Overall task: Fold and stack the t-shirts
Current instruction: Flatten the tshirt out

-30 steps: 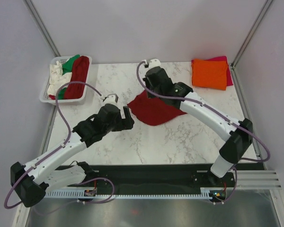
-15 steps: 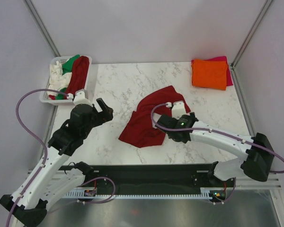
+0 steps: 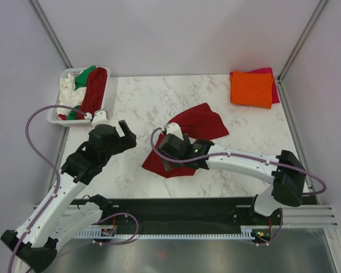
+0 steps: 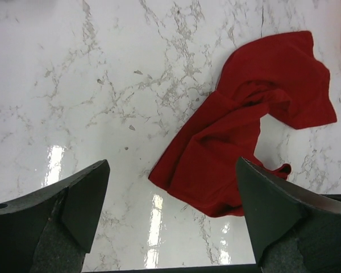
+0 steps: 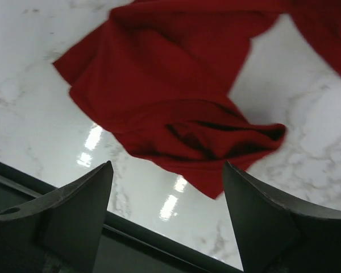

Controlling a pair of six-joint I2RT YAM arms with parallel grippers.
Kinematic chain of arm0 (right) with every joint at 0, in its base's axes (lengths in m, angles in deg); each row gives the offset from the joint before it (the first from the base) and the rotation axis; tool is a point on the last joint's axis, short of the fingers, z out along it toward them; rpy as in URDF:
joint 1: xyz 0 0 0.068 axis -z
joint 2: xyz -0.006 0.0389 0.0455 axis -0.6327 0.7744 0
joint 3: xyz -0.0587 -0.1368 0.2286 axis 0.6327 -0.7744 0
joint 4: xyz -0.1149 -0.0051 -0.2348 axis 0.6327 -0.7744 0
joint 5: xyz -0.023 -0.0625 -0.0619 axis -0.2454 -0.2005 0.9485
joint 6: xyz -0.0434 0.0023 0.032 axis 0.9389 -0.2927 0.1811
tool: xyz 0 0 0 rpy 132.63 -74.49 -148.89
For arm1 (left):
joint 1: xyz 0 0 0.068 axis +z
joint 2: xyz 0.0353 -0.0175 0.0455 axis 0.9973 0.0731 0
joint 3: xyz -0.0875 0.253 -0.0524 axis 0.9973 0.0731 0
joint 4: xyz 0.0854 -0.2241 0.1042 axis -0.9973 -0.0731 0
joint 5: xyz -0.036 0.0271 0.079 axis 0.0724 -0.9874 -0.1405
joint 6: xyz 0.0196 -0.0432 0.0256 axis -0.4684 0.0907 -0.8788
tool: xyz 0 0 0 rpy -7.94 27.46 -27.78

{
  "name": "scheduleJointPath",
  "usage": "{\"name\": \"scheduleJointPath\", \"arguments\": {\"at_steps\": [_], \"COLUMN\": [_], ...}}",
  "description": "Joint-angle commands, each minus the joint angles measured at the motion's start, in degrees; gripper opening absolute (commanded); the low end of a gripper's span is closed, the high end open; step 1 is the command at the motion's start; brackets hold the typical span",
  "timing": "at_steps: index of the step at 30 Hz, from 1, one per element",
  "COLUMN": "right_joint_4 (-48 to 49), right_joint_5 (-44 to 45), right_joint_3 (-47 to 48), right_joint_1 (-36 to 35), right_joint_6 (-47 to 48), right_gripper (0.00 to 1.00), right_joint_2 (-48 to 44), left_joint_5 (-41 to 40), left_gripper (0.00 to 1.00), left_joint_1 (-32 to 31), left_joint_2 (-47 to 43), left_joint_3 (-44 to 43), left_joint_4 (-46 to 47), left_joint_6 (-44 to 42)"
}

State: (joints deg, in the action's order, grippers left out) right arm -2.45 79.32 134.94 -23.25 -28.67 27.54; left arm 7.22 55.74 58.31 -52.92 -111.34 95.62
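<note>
6 entries on 1 marble counter (image 3: 136, 96). Dark red t-shirt (image 3: 199, 122): crumpled, unfolded, lying loose mid-counter, and taken as the reference for the rest. Orange t-shirt (image 3: 251, 88): folded, atop the magenta-pink t-shirt (image 3: 266, 71), both far right of it, well apart. White t-shirt (image 3: 66, 91), green t-shirt (image 3: 84, 75) and second dark red t-shirt (image 3: 94, 91): heaped in the lattice basket (image 3: 55, 111), far left of it. Left fingers (image 4: 79, 199): spread wide, holding nothing, left of it. Right fingers (image 5: 256, 205): spread wide, holding nothing, over its near end.

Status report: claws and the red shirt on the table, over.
Left claw open, empty. Right claw open above dark red shirt. Shirt crumpled, unfolded. Nothing in the way.
</note>
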Motion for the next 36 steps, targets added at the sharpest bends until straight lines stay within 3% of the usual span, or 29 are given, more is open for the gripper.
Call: {"name": "scheduleJointPath", "arguments": {"at_steps": [1,8,11,16,19,20,22,23,28,33,36], "right_joint_4": [8.7,10.55,11.6,11.08,9.5,9.15,8.62,8.09,1.51,-0.17,-1.49], "right_joint_5": [-7.29,-6.67,-7.02,-5.19,-2.72,-2.46,-2.02,-1.67,5.52,1.25,0.01], "right_joint_3": [5.76,12.96,15.33,19.29,19.74,19.65,19.65,19.39,18.96,8.95,1.13], "right_joint_1": [-0.87,-0.87,-0.87,-0.87,-0.78,-0.87,-0.78,-0.78,0.0,5.1,10.97], "right_joint_6": [2.06,-0.05,-0.05,0.56,0.91,1.09,1.09,1.0,1.09,0.92,0.22], "right_gripper": [0.85,0.84,0.88,0.87,0.59,0.3,0.05,0.0,0.0,0.37,0.39], "right_joint_2": [5.43,20.09,24.93,30.66,33.12,33.65,33.04,31.21,18.06,1.16,-8.34], "left_joint_5": [-6.49,-10.47,-10.73,-10.82,-11.25,-11.43,-11.87,-12.05,-12.05,-11.87,-11.44], "left_gripper": [1.0,1.0,1.0,1.0,1.0,1.0,1.0,1.0,1.0,1.0,1.0], "left_joint_1": [0.71,1.15,1.15,1.15,1.15,1.15,1.15,1.15,1.15,1.15,1.15], "left_joint_2": [-5.91,-12.68,-15.05,-16.9,-17.08,-17.08,-16.9,-16.81,-15.76,-14.79,-13.74], "left_joint_3": [-2.2,-1.5,-0.71,0.09,0.0,0.35,0.61,0.7,0.97,0.88,0.53], "left_joint_4": [-3.26,-9.78,-11.71,-13.12,-13.03,-13.12,-13.03,-12.95,-12.95,-12.95,-12.86], "left_joint_6": [-2.91,-3.53,-2.83,-2.12,-2.12,-2.03,-1.94,-1.86,-1.68,-2.03,-2.03]}}
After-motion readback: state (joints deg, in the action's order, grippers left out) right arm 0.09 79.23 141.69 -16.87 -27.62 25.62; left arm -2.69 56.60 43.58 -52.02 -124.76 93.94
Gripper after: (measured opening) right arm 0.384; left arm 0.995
